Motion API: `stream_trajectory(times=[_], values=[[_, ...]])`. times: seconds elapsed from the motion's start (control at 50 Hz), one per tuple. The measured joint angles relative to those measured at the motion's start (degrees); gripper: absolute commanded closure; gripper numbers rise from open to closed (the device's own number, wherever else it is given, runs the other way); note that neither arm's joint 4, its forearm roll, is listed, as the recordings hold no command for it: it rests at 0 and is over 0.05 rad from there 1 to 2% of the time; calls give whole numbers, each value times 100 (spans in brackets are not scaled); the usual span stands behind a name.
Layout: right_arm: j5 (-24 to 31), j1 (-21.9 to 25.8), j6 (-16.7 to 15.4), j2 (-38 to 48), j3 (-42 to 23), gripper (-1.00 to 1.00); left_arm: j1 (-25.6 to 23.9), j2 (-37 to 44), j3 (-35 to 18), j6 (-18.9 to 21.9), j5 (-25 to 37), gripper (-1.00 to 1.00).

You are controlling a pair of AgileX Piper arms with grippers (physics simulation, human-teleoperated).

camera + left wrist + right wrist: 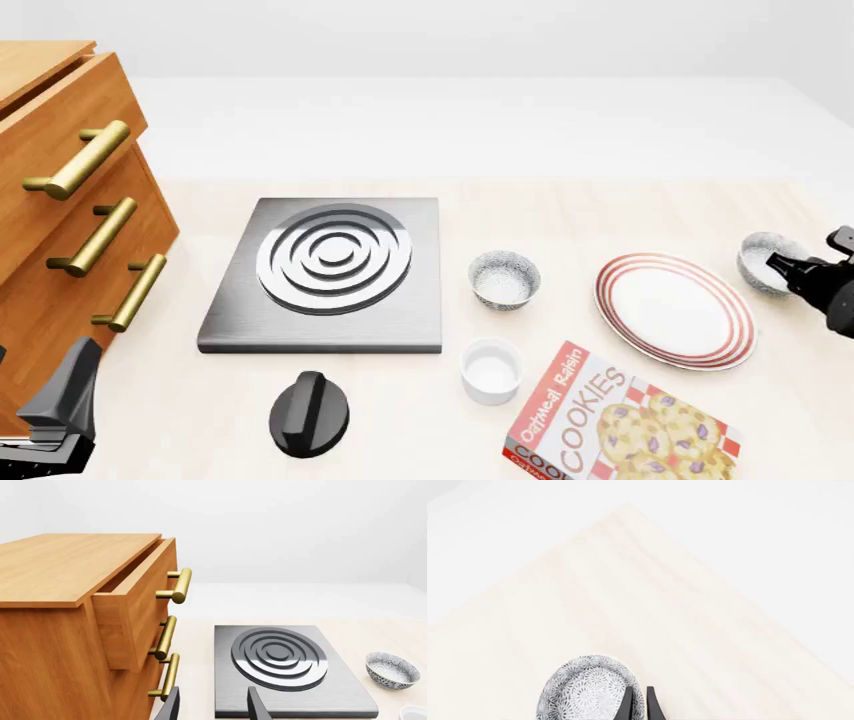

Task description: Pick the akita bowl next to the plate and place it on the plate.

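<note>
The akita bowl [766, 258] sat on the pale wooden worktop [561, 210] just beside the right edge of the plate [674, 310], at the far right of the front view. The right gripper [801, 268] was at that bowl: in the right wrist view its two dark fingers [625, 705] stood close together with only a narrow gap, one over the bowl's speckled wall [587, 690] near the rim. Whether they actually pinched the rim could not be told from these views. The bowl appeared to rest on the worktop, apart from the plate's surface.

A second speckled bowl [505, 278] stood left of the plate, between it and the flat grey stove burner [334, 265]. A plain white ramekin [491, 370] lay nearer the camera, below that bowl, with a red cookie box [607, 420] to its right, just below the plate. A black knob [310, 412] sat in front of the burner.

The left gripper [60, 415] hung low at the front view's left edge, beside the wooden drawer cabinet [54, 230] with brass handles [80, 160]. In the left wrist view its fingers [172, 705] were spread apart with nothing between them, and the cabinet's top drawer [133, 605] was pulled partly out.
</note>
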Motion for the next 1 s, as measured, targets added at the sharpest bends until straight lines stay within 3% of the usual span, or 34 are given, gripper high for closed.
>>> stream_trajectory(times=[1.0], values=[[401, 137, 340, -835, 290, 100, 0, 0, 0, 0, 0, -100]])
